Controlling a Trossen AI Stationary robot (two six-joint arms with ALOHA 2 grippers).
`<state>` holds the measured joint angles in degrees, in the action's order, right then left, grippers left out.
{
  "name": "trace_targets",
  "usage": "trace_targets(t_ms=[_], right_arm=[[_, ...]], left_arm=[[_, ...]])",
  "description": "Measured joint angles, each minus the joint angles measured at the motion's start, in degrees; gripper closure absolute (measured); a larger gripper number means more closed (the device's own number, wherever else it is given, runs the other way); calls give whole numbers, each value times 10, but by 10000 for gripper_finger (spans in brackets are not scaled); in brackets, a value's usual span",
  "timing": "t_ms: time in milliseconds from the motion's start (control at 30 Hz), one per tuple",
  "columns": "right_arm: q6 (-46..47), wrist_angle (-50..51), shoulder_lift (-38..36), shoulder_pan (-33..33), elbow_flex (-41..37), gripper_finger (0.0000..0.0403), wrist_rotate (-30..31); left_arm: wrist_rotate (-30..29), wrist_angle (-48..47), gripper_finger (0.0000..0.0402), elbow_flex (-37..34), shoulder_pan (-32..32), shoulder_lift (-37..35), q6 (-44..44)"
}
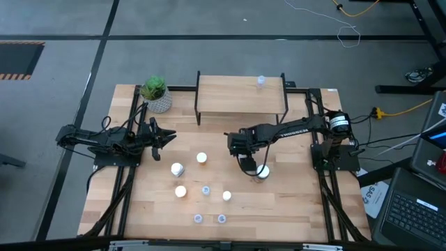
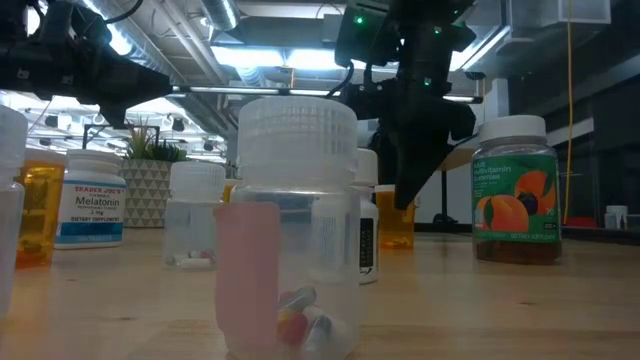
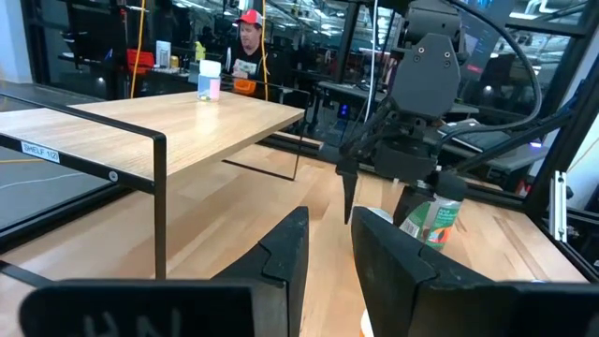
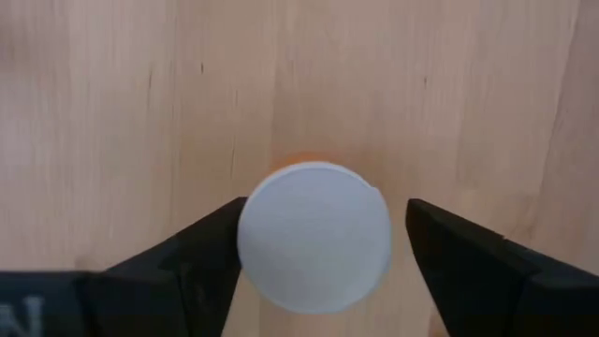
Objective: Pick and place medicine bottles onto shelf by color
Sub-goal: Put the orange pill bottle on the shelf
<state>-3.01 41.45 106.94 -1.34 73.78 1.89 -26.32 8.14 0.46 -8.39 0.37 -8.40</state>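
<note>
My right gripper [image 1: 244,159] points down, open, over an orange bottle whose white cap [image 4: 314,236] shows between the fingers in the right wrist view. In the low view the gripper [image 2: 415,175] hangs in front of that orange bottle [image 2: 396,226]. The large greenish bottle [image 1: 263,171] stands just to its right. Several white-capped and tiny clear bottles, such as one white-capped bottle [image 1: 201,158], stand mid-table. One small clear bottle [image 1: 260,81] stands on the shelf [image 1: 237,101]. My left gripper [image 1: 167,137] waits open near the plant, level above the table. My right gripper comes at the orange bottle from above, a finger on either side of its white cap [image 4: 253,234]. One finger [image 4: 201,248] lies at the cap's outline, and the other [image 4: 449,248] stands apart from it. Whether either touches the cap, I cannot tell. The bottle stands upright on the table.
A green plant in a white pot [image 1: 156,94] stands left of the shelf. A clear bottle with a pink label [image 2: 295,230] fills the low view's front, with a white Melatonin bottle [image 2: 90,200] to its left. A person [image 3: 248,42] shows beyond the table.
</note>
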Motion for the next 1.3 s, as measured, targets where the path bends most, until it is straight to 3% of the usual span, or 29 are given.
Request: trace_targets(t_ms=[233, 467, 767, 1000, 1133, 1300], right_arm=[[12, 9, 0, 0, 5, 198, 0], [-57, 63, 0, 1, 77, 198, 2], [-171, 192, 0, 44, 273, 196, 43], [-248, 237, 0, 124, 426, 197, 146], [-271, 234, 0, 190, 481, 197, 150], [-275, 237, 0, 291, 488, 196, 150]], left_arm=[[0, 0, 321, 0, 0, 0, 0], [0, 0, 321, 0, 0, 0, 0], [0, 0, 321, 0, 0, 0, 0], [0, 0, 321, 0, 0, 0, 0], [0, 0, 321, 0, 0, 0, 0], [0, 0, 321, 0, 0, 0, 0]])
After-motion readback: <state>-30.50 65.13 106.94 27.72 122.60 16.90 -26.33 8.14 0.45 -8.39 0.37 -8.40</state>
